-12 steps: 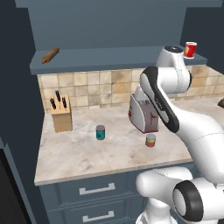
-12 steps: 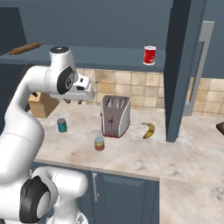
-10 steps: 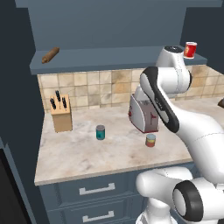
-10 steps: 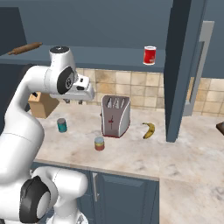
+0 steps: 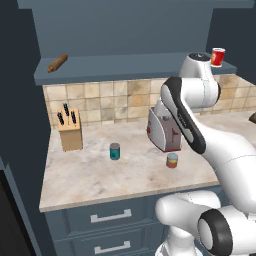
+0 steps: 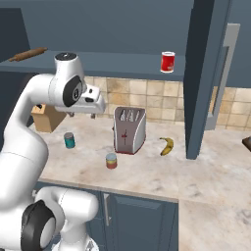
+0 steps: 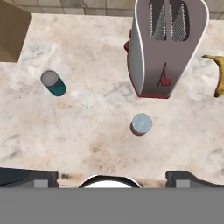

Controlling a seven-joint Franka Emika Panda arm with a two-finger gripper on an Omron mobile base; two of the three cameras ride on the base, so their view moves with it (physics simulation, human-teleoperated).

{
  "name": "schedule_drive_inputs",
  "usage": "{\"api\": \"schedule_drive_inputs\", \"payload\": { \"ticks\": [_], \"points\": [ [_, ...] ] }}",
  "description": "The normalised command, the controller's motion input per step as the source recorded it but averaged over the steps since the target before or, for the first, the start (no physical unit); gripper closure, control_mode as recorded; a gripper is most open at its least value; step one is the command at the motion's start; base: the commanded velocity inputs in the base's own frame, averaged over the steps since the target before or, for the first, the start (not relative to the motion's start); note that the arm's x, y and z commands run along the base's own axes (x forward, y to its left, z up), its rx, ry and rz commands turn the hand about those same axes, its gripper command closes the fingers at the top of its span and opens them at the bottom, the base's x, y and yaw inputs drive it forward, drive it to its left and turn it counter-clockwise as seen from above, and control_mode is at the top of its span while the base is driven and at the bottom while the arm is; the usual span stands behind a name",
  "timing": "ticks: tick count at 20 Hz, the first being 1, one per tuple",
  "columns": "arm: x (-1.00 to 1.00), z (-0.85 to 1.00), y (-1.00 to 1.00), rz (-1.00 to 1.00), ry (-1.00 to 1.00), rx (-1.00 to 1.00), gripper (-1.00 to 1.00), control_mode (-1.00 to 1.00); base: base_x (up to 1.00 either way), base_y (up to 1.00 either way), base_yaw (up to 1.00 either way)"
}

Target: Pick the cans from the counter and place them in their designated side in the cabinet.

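- From the hand view we are looking almost straight down on the counter (image 7: 87, 127), which gives us the grey metal tops of both cans: the teal can (image 7: 53, 83) well to one side and the shorter can (image 7: 141, 124) just in front of the toaster (image 7: 164, 48).
- That same view is giving us the toaster's two slots from above, and a banana (image 7: 217, 76) lying at the frame's edge beyond the toaster.
- In the right base view we are seeing the banana (image 6: 167, 145) lying between the toaster (image 6: 129, 130) and the cabinet's upright side panel (image 6: 203, 78); in the left base view the arm is covering that spot.
- In the left base view we are seeing the knife block (image 5: 69, 131) whole, with dark handles sticking up, standing near the tiled wall and well apart from the teal can (image 5: 115, 151).
- The gripper (image 6: 81, 114) is hanging high over the counter, clear of both cans; its jaws are standing wide apart and gripping nothing.
- The shorter can (image 5: 172, 160), red-orange and yellow-green, is standing upright near the counter's front edge, just beside the toaster (image 5: 162, 131).
- The cabinet (image 6: 122, 63) is holding a red can with white bands (image 6: 167, 62) upright toward one end of its shelf board, and a rolling pin (image 6: 27, 54) lying at the other end.
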Motion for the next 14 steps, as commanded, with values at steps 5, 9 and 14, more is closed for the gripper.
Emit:
{"api": "schedule_drive_inputs", "payload": {
  "ticks": [5, 9, 14],
  "points": [
    [-0.09, -0.12, -0.02, 0.00, 0.00, 0.00, -1.00, -1.00, 0.00, 0.00, 0.00],
    [-0.04, -0.14, -0.03, 0.00, 0.00, 0.00, -1.00, -1.00, 0.00, 0.00, 0.00],
    [-0.01, -0.12, -0.03, 0.00, 0.00, 0.00, -1.00, -1.00, 0.00, 0.00, 0.00]
  ]
}}
